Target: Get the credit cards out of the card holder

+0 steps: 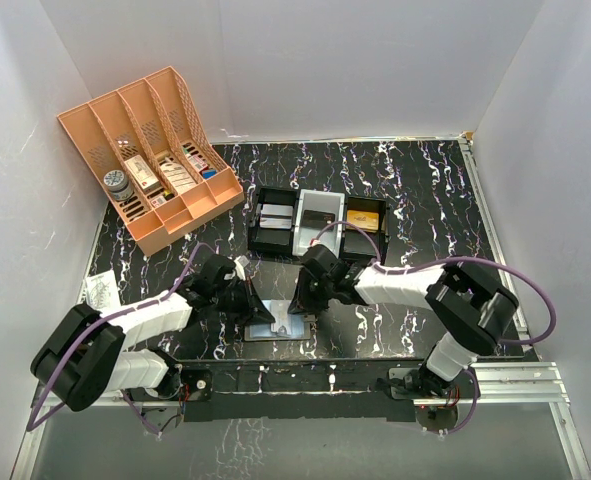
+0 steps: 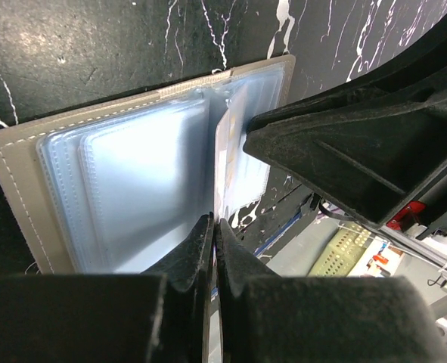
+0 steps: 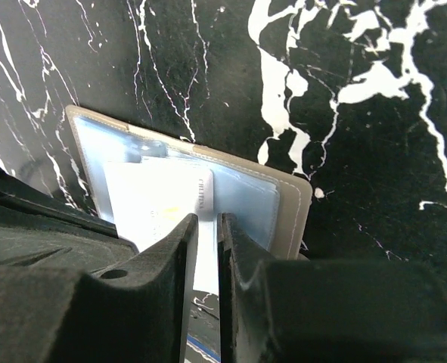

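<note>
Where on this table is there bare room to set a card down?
Free: the marble table between the black tray and the right edge, and the strip behind the tray. Crowded: the near middle, where the left gripper pinches the card holder and the right gripper reaches for a credit card; the orange organiser fills the far left.

- Holder (image 1: 277,325): one, open, just in front of the tray (image 1: 272,247).
- Tray: one, with three compartments.
- Cards: one pale card (image 3: 166,200) in the holder; one orange card (image 1: 363,217) in the tray's right compartment; those in its other two compartments cannot be counted.
- Organiser (image 1: 160,235): one, four slots, left of the tray.
- Grippers: two, left gripper (image 2: 214,227) and right gripper (image 3: 208,221), in front of the tray.
</note>
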